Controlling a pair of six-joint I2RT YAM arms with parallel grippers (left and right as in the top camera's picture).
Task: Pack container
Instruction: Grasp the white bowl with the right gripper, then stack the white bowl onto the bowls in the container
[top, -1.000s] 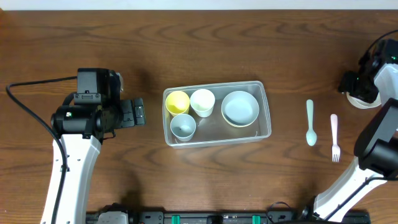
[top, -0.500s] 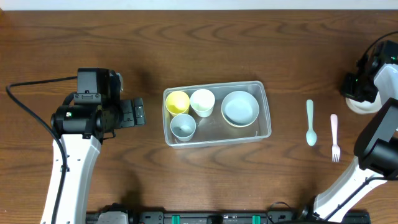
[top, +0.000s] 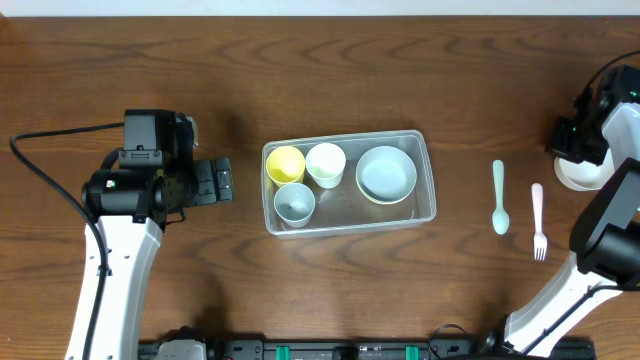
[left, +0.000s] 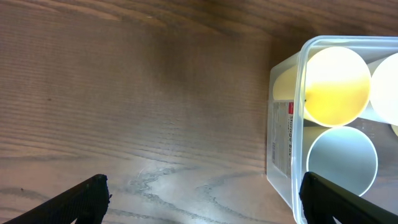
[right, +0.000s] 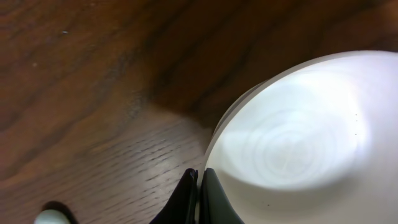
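The clear container (top: 428, 205) sits mid-table and holds a yellow cup (top: 286, 163), a white cup (top: 325, 163), a pale blue cup (top: 294, 203) and a pale bowl (top: 386, 173). My left gripper (top: 222, 181) hangs open just left of it; in the left wrist view the left gripper (left: 205, 208) has bare wood between its fingers, with the container's wall (left: 283, 134) by the right finger. At the far right my right gripper (top: 572, 148) is shut on the rim of a white bowl (top: 582, 177). The right wrist view shows the right gripper (right: 198, 186) pinching the white bowl (right: 298, 143) at its edge.
A pale blue spoon (top: 499, 198) and a pink fork (top: 538, 220) lie on the wood between the container and the right arm. The spoon's tip (right: 50, 218) shows in the right wrist view. A black cable (top: 45, 165) runs to the left arm.
The right gripper's jaws have closed onto the white bowl's rim, and more of the bowl now shows below the gripper. The left arm has not moved.
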